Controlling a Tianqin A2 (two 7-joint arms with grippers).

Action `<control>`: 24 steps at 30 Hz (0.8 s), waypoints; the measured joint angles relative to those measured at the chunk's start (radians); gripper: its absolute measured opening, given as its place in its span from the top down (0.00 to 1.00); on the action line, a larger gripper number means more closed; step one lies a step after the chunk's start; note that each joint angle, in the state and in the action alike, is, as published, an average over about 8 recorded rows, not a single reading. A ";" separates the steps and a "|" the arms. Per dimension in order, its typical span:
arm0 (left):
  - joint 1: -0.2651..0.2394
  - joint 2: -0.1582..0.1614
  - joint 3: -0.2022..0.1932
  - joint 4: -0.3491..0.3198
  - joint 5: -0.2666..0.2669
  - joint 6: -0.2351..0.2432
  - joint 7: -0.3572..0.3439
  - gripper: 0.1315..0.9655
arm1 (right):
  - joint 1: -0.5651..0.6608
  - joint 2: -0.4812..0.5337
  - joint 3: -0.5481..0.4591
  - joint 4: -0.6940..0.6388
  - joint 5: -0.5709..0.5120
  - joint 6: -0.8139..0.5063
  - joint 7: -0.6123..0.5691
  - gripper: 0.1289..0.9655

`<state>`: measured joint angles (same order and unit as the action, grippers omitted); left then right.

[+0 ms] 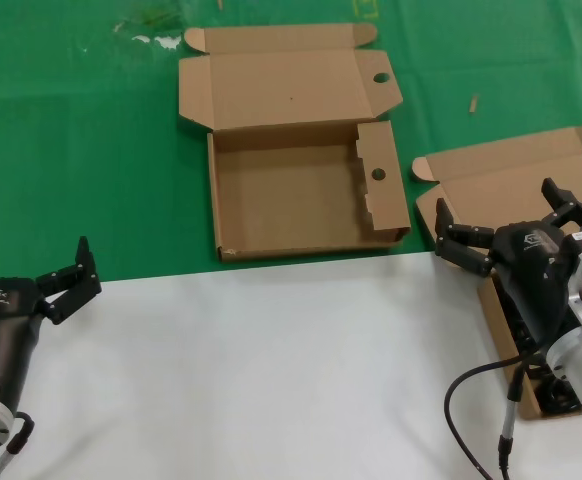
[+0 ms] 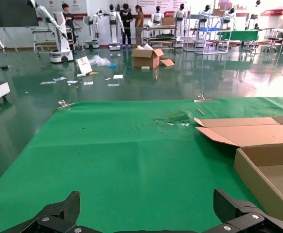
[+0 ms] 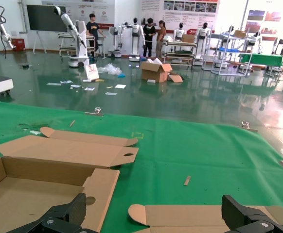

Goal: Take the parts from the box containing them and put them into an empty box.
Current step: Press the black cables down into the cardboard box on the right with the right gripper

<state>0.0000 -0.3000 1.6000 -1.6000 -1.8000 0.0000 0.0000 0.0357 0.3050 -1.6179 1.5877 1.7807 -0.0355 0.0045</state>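
The empty box with round holes in its flaps lies open on the green mat at the centre. It also shows in the left wrist view and the right wrist view. The plain-lidded box lies open at the right, and its lid shows in the right wrist view. Black cables show inside it, mostly hidden under my right arm. My right gripper is open and empty above that box, with wide-apart jaws. My left gripper is open and empty at the left, by the mat's edge.
A white surface covers the near part of the table and the green mat the far part. A small scrap lies on the mat at the back right. My right arm's own black cable hangs over the white surface.
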 joint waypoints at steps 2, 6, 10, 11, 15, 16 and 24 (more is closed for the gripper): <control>0.000 0.000 0.000 0.000 0.000 0.000 0.000 0.00 | 0.000 0.000 0.000 0.000 0.000 0.000 0.000 0.00; 0.000 0.000 0.000 0.000 0.000 0.000 0.000 0.00 | 0.000 0.000 0.000 0.000 0.000 0.000 0.000 0.00; 0.000 0.000 0.000 0.000 0.000 0.000 0.000 0.00 | 0.000 0.000 0.000 0.000 0.000 0.000 0.000 0.00; 0.000 0.000 0.000 0.000 0.000 0.000 0.000 0.00 | 0.000 0.000 0.000 0.000 0.000 0.000 0.000 0.00; 0.000 0.000 0.000 0.000 0.000 0.000 0.000 0.00 | 0.000 0.000 0.000 0.000 0.000 0.000 0.000 0.00; 0.000 0.000 0.000 0.000 0.000 0.000 0.000 0.00 | 0.000 0.000 0.000 0.000 0.000 0.000 0.000 0.00; 0.000 0.000 0.000 0.000 0.000 0.000 0.000 0.03 | 0.000 0.000 0.000 0.000 0.000 0.000 0.000 0.00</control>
<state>0.0000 -0.3000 1.6000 -1.6000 -1.8000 0.0000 0.0000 0.0357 0.3050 -1.6179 1.5877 1.7807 -0.0355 0.0045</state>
